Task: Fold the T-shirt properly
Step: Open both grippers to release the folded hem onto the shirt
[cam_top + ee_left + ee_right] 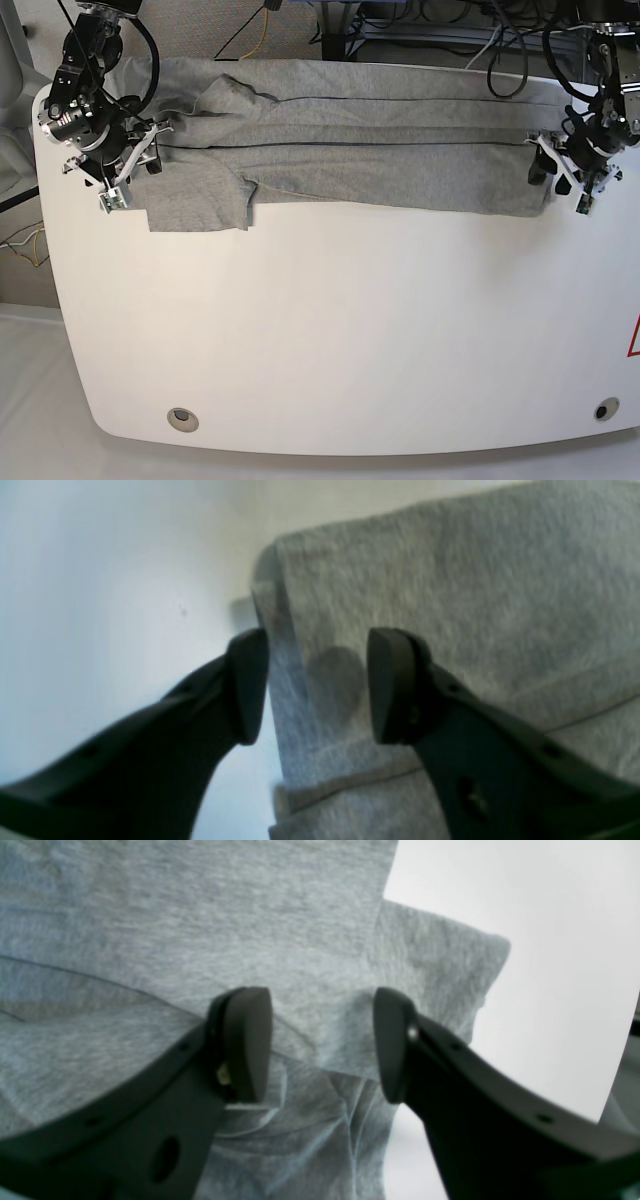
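Count by kind: one shirt [390, 175]; one table [350, 330]; two arms, left [602, 95] and right [92, 85]; two grippers, left [558, 178] and right [128, 178]; two round fittings [183, 419] [607, 408] in the tabletop. Cables [152, 70]: several, exact number not determinable.

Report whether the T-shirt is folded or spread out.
Partly folded: the T-shirt lies in a long strip with layers overlapping, and a sleeve-like flap juts from one end.

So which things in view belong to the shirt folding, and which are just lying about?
Part of the job:
- T-shirt
- left gripper
- right gripper
- white table

Just there:
- orange cable
- red-outlined marking
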Available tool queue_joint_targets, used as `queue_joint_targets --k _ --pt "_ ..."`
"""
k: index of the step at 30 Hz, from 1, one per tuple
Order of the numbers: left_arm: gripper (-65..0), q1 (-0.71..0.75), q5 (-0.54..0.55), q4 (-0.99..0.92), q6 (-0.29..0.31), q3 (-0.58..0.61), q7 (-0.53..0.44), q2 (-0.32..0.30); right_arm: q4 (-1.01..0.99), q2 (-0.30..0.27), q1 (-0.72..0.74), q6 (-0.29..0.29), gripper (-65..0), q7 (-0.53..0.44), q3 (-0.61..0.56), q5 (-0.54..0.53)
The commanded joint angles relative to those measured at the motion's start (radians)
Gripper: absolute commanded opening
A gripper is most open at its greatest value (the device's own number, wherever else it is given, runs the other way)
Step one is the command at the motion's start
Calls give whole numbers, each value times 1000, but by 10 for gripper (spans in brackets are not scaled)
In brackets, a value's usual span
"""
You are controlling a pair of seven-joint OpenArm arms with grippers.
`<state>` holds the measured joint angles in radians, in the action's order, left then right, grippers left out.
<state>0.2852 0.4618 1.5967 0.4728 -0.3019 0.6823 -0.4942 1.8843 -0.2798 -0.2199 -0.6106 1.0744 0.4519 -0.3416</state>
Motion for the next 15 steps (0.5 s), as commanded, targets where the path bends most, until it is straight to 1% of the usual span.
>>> queue_joint_targets --k 1,4,6,10,15 --pt "-320 -8 4 19 4 -20 -13 -24 25 -17 5 -7 -313 -21 7 -22" --pt "-312 -34 5 22 5 -28 -19 -22 30 -17 12 -1 -287 -23 7 -55" --pt "-320 -45 3 26 7 -29 -22 -22 32 -18 18 -1 -285 -27 6 -73" --pt "-329 -61 2 40 9 -31 -28 -21 32 -18 42 1 -287 -29 6 -101" --pt "-335 -78 6 58 10 -23 -39 -17 19 -16 101 1 -300 -29 3 -102"
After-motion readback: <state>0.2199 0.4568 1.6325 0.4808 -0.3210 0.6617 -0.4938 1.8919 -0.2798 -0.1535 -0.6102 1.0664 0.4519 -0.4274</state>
